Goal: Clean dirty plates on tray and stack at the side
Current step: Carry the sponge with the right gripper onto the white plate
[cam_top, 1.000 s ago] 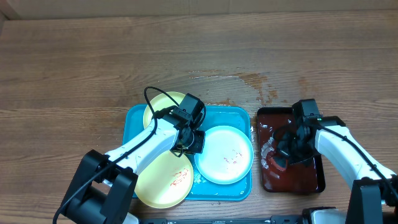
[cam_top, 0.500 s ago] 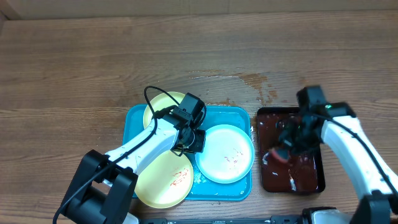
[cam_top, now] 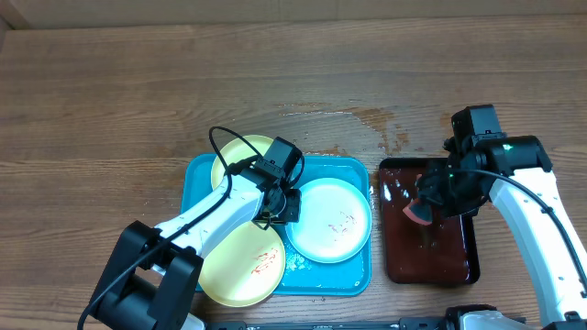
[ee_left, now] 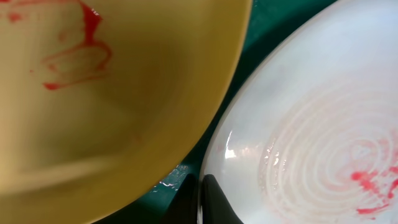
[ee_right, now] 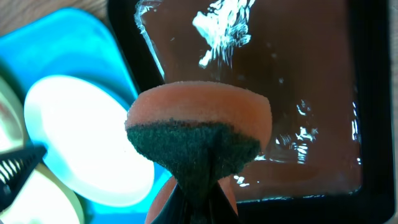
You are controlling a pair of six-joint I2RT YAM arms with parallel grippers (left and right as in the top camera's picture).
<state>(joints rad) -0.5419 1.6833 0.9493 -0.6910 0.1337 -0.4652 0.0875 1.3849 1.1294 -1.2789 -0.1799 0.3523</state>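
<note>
So the left gripper (cam_top: 284, 203) has its fingers closed narrow on the near rim of the mint-white plate (cam_top: 330, 220). In the left wrist view the two fingertips (ee_left: 214, 200) sit right on either side of that rim, so it's a proper pinch. That plate lies inside the turquoise tray (cam_top: 353, 163), stretching away from the fingers toward the tray's right side, with faint red sauce marks in the middle. A pale yellow plate (cam_top: 243, 266) with red smears sits just on the near side of those fingers and hangs out over the tray's front-left corner. Another yellow plate (cam_top: 240, 151) is just behind them at the tray's back-left. The right gripper (cam_top: 424, 209) is clamped on a sponge (ee_right: 199, 118), orange with a dark green scrubby side. Its fingers squeeze the bottom of it, and it bulges out past the tips. Under those fingers is the dark red-brown tray (cam_top: 440, 261), wet and shiny with some white foam (ee_right: 224, 28). The sponge is held up clear of it.
</note>
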